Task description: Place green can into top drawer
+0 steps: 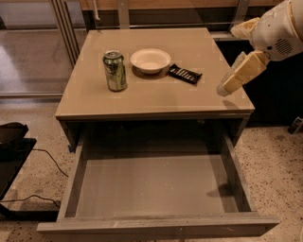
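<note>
The green can (115, 71) stands upright on the left part of the cabinet top (156, 97). The top drawer (156, 189) is pulled fully open below it, with nothing inside. My gripper (229, 60) hangs at the right edge of the cabinet top, well to the right of the can and above the drawer's right side. Its two pale fingers (240, 73) are spread apart with nothing between them.
A white bowl (150, 60) sits right of the can, and a black flat packet (185, 73) lies right of the bowl. A dark object with cables (14, 142) is on the floor at the left. Metal rails (123, 14) stand behind the cabinet.
</note>
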Tool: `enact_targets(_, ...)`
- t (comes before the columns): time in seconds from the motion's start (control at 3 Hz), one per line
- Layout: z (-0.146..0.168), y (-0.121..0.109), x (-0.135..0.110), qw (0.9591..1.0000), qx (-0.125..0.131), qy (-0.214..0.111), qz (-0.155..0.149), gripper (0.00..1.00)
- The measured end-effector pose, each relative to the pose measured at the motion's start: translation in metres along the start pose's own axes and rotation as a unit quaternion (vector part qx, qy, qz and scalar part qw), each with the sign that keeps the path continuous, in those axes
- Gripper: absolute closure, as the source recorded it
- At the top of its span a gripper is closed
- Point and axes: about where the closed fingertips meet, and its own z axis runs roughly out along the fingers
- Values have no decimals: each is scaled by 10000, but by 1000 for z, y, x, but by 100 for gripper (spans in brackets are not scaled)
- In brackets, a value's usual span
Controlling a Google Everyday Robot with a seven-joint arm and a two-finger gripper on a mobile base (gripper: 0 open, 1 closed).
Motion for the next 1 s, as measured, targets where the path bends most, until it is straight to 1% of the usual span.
enact_targets(0.33, 8, -9, -28, 9981, 165, -586, -48, 0)
enact_targets(0.67, 9, -11, -32, 9978, 194, -635, -48, 0)
enact_targets(1.0, 12, -11, -38, 9974, 215, -677, -111, 0)
